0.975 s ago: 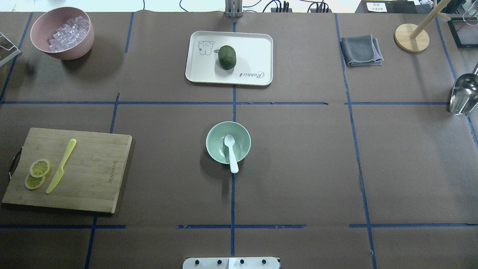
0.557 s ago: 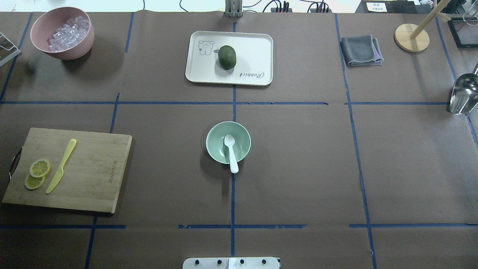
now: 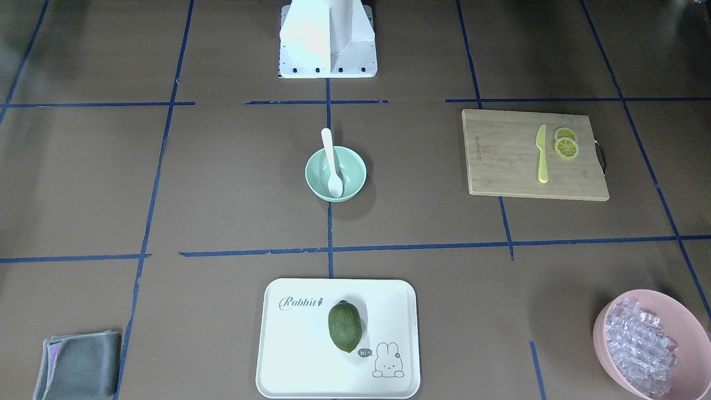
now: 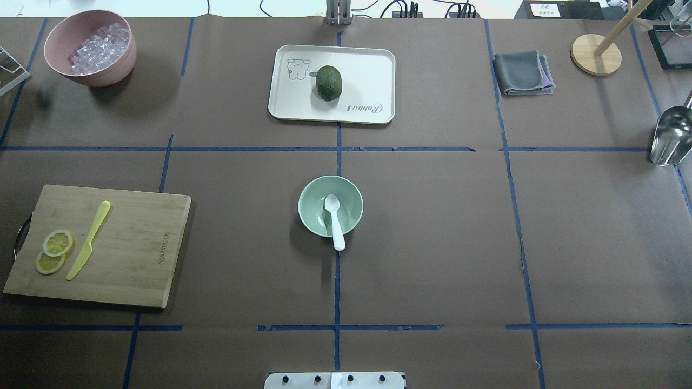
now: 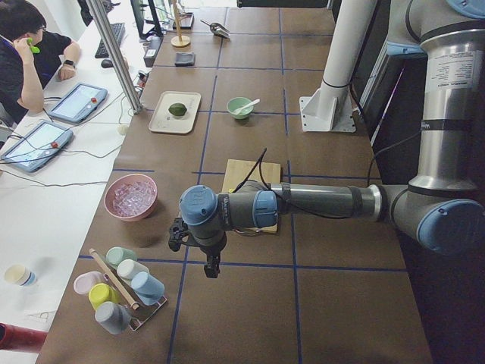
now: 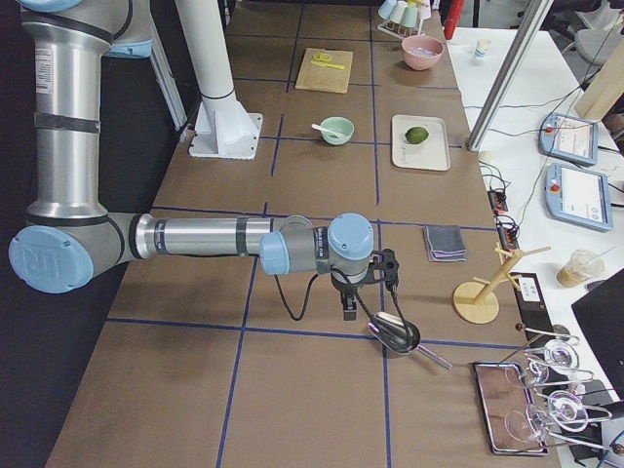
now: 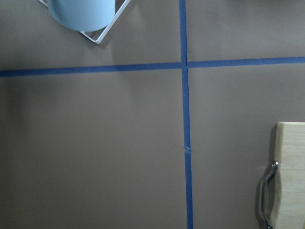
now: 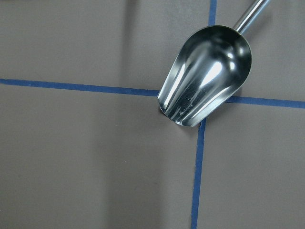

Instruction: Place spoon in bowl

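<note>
The white spoon [image 4: 335,222] lies in the pale mint-green bowl [image 4: 311,208] at the table's middle, scoop inside and handle resting over the near rim. The front view shows the same spoon [image 3: 331,161] and bowl [image 3: 353,169]. Neither gripper is near them. The left gripper [image 5: 211,265] hangs over the table's left end, beyond the cutting board. The right gripper [image 6: 349,310] hangs over the right end by a metal scoop. Both show only in the side views, so I cannot tell whether they are open or shut.
A cutting board [image 4: 130,243] carries a yellow knife [image 4: 88,241] and lemon slices [image 4: 54,251]. A pink bowl of clear cubes [image 4: 89,46] stands at the far left. There is also a tray [image 4: 367,70] with a green fruit [image 4: 328,82], a grey cloth [image 4: 521,73] and a metal scoop [image 8: 207,74].
</note>
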